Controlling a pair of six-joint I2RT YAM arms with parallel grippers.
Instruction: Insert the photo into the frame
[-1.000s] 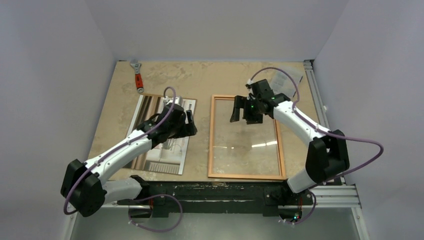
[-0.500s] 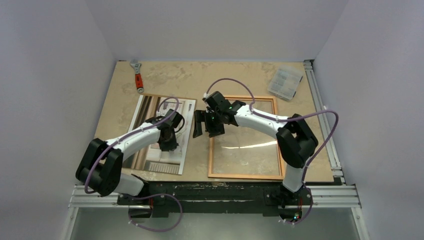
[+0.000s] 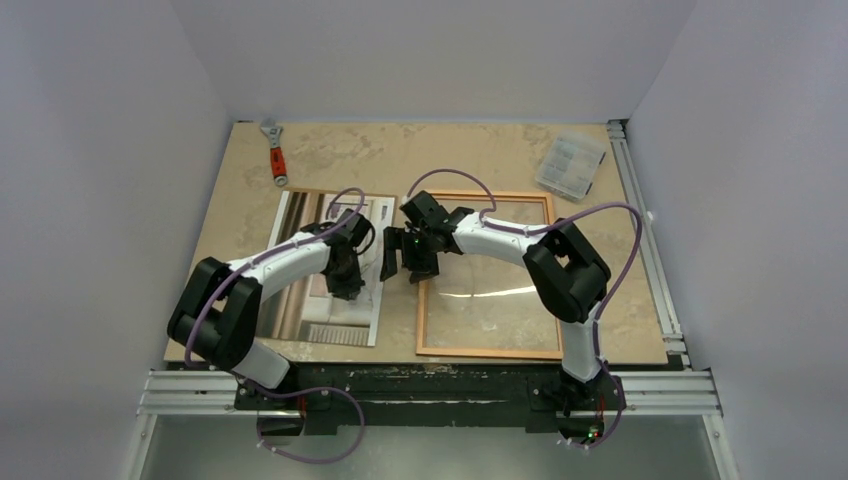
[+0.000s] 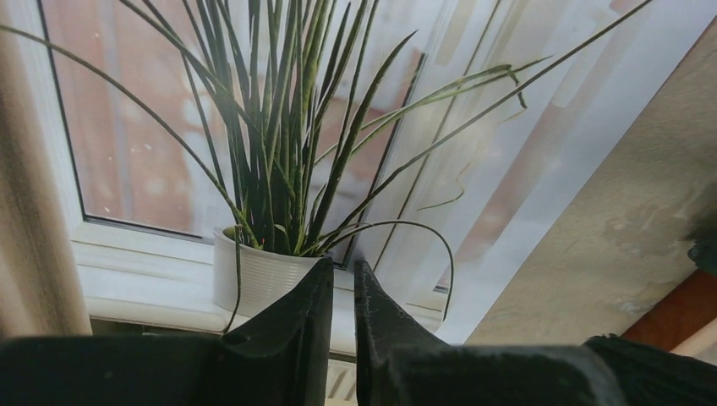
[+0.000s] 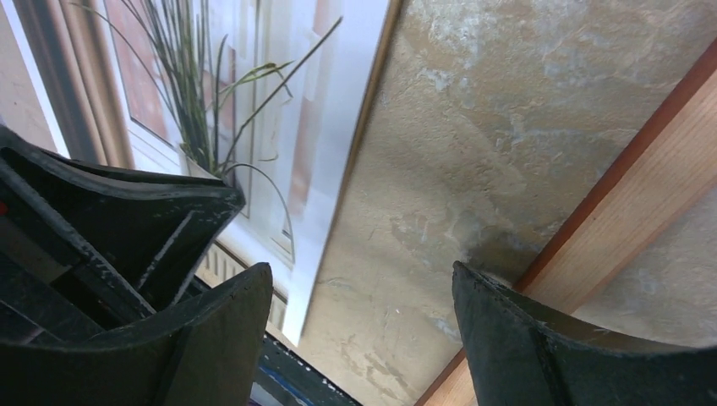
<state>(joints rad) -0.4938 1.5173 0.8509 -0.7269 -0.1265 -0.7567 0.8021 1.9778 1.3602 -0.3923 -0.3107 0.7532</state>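
Observation:
The photo (image 3: 300,275), a print of a grassy potted plant at a window, lies face up on the left half of the table. To its right lies the thin orange-brown frame (image 3: 422,300). My left gripper (image 3: 349,290) points down onto the photo's right part. In the left wrist view its jaws (image 4: 342,265) stand shut to a narrow slit over the printed white pot on the photo (image 4: 279,127), with nothing between them. My right gripper (image 3: 403,268) is open; it straddles the bare table strip between the photo's edge (image 5: 338,152) and the frame's left border (image 5: 659,169).
A red-handled wrench (image 3: 275,155) lies at the table's far left. At the far right stands a clear plastic box (image 3: 570,162). An aluminium rail (image 3: 645,240) runs along the right edge, and grey walls close in three sides.
My left gripper has shut and drawn nearer over the photo's right part. The right arm swung left from above the frame's top to the gap between photo and frame.

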